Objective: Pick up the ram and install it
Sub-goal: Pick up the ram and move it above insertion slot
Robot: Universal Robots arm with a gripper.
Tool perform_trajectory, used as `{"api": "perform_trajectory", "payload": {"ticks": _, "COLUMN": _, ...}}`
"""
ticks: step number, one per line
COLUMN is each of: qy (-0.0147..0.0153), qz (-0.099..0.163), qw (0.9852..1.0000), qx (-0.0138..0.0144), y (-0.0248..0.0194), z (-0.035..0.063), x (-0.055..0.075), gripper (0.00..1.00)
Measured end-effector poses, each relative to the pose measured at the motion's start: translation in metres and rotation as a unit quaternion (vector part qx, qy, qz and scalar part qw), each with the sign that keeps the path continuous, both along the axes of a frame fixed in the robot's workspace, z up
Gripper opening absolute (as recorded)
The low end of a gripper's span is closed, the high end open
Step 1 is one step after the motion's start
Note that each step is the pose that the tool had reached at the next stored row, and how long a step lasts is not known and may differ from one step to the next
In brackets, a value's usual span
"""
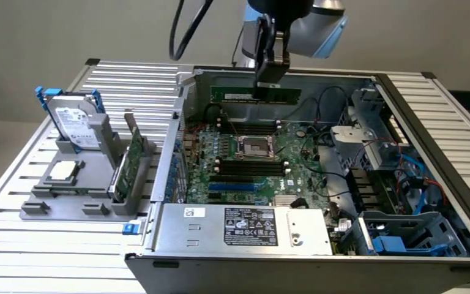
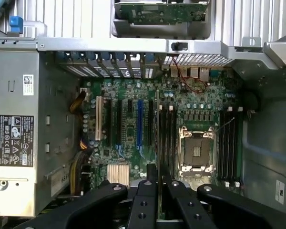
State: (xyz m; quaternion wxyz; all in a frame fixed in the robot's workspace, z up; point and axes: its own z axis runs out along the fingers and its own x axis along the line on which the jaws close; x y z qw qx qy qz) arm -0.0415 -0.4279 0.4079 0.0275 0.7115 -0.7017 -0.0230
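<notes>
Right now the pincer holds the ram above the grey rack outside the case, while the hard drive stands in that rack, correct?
No. The pincer holds the ram above the motherboard inside the open case, not above the grey rack; the exterior view shows it. The hard drive does stand in that rack.

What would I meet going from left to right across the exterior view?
Silver hard drive with blue handles → wide green circuit card standing on edge → long narrow green ram stick held in the jaws → blue plastic drive bracket.
</notes>
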Motion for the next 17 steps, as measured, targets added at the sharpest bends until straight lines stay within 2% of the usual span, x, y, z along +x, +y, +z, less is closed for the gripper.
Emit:
{"api": "perform_trajectory", "payload": {"ticks": 10, "qy": 0.0, "qz": -0.01, "qw": 1.0, "qx": 0.0001, "y": 0.0085, "z": -0.0182, "x": 0.012, "gripper": 0.14}}
{"api": "perform_trajectory", "payload": {"ticks": 17, "qy": 0.0, "qz": -0.017, "qw": 0.9999, "qx": 0.0001, "y": 0.016, "z": -0.031, "x": 0.015, "gripper": 0.14}}
